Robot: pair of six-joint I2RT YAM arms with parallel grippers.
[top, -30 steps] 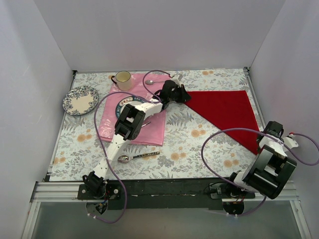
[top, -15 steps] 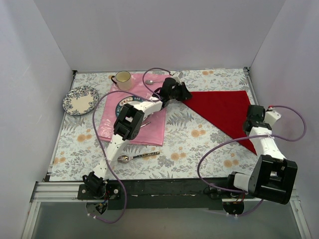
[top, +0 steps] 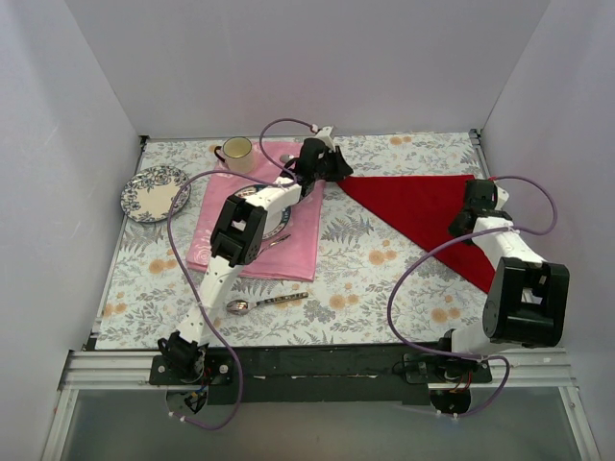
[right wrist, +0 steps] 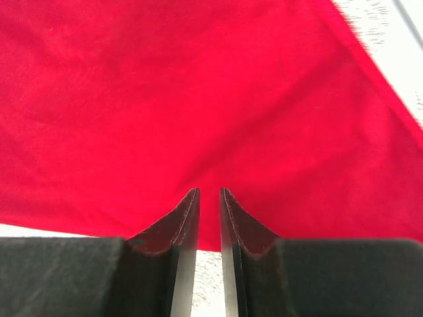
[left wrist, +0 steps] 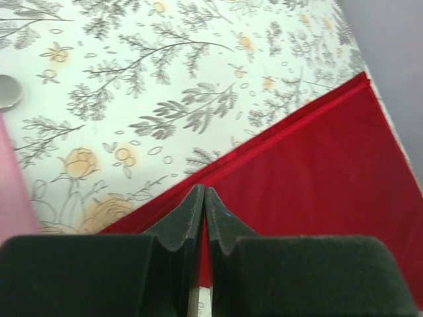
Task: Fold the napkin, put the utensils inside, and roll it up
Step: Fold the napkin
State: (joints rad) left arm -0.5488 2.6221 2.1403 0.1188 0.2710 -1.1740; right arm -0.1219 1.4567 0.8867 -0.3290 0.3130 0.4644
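The deep red napkin (top: 428,211) lies flat on the table at the right, folded into a triangle. It also shows in the left wrist view (left wrist: 317,185) and fills the right wrist view (right wrist: 198,99). My left gripper (top: 333,173) is shut and hovers over the napkin's left corner (left wrist: 203,193); the cloth looks flat below it. My right gripper (top: 466,216) is over the napkin's right part (right wrist: 209,191), its jaws a narrow gap apart with nothing between them. The spoon with the dark patterned handle (top: 267,303) lies near the front edge, far from both grippers.
A larger pale pink cloth (top: 216,240) lies at the left with a round plate (top: 281,227) on it, partly under the left arm. A cream cup (top: 235,149) stands at the back. A blue patterned plate (top: 154,190) sits far left. White walls enclose the table.
My right arm has swung from the right edge up and back over the napkin. My left gripper has moved a little back and to the left, to the napkin's left corner.
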